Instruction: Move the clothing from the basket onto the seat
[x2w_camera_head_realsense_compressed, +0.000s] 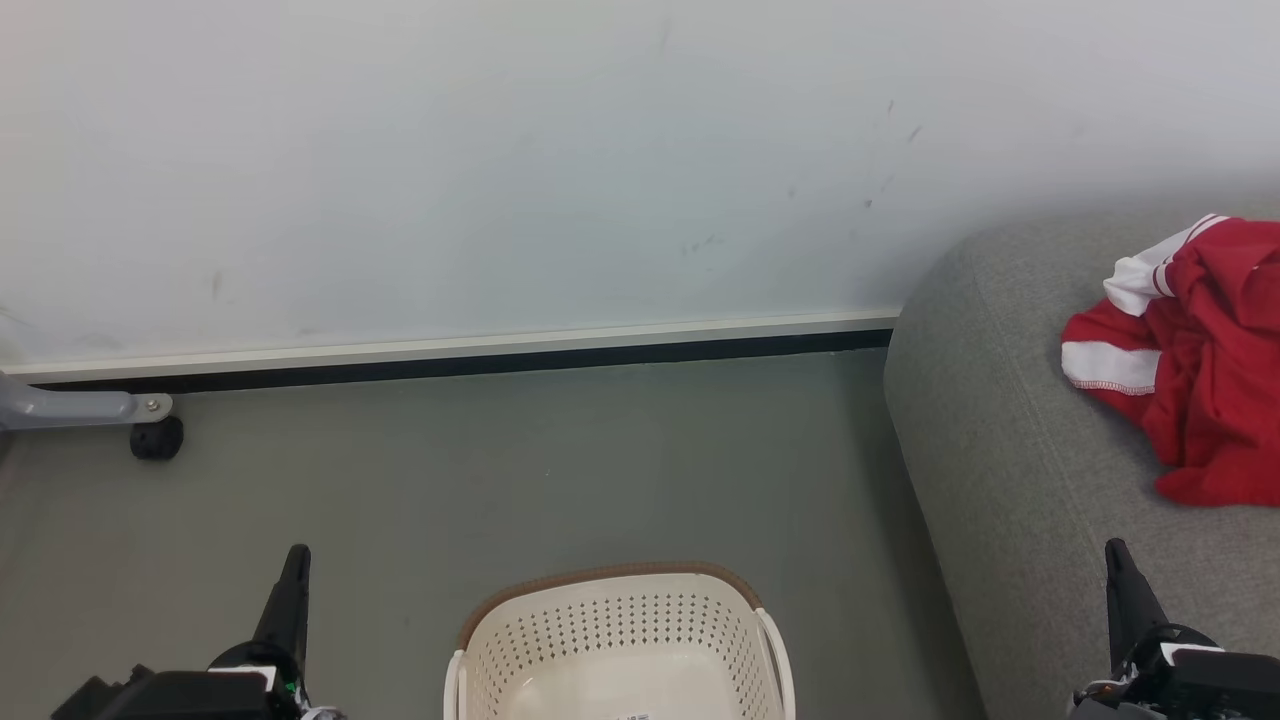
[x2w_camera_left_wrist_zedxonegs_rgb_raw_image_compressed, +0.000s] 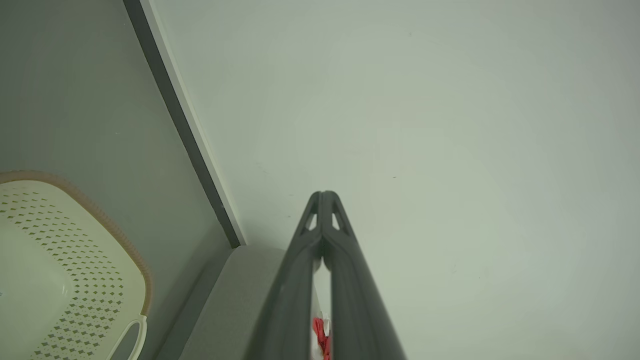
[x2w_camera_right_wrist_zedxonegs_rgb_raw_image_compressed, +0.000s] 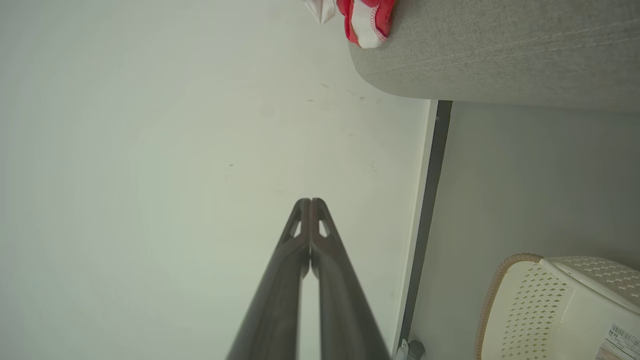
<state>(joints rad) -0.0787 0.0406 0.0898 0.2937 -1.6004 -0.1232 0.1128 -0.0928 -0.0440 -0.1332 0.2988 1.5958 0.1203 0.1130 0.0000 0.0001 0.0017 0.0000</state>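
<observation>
Already the clothing (x2w_camera_head_realsense_compressed: 1200, 380) is heaped on the seat (x2w_camera_head_realsense_compressed: 1000, 470), ahead and right of the nearer right gripper (x2w_camera_head_realsense_compressed: 1120, 568); nothing is seen in the basket (x2w_camera_head_realsense_compressed: 620, 625). That and the left gripper (x2w_camera_head_realsense_compressed: 295, 570) are pinched closed, empty.

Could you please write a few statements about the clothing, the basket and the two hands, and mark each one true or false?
1. The red clothing lies on the grey seat. True.
2. The basket stands on the seat. False: it stands on the floor beside the seat.
3. The left hand is shut and holds nothing. True.
4. The right hand is wide open. False: its fingers are closed together, with nothing between them.
5. A red garment shows inside the basket. False: the part of its inside that is in view holds no clothing.
</observation>
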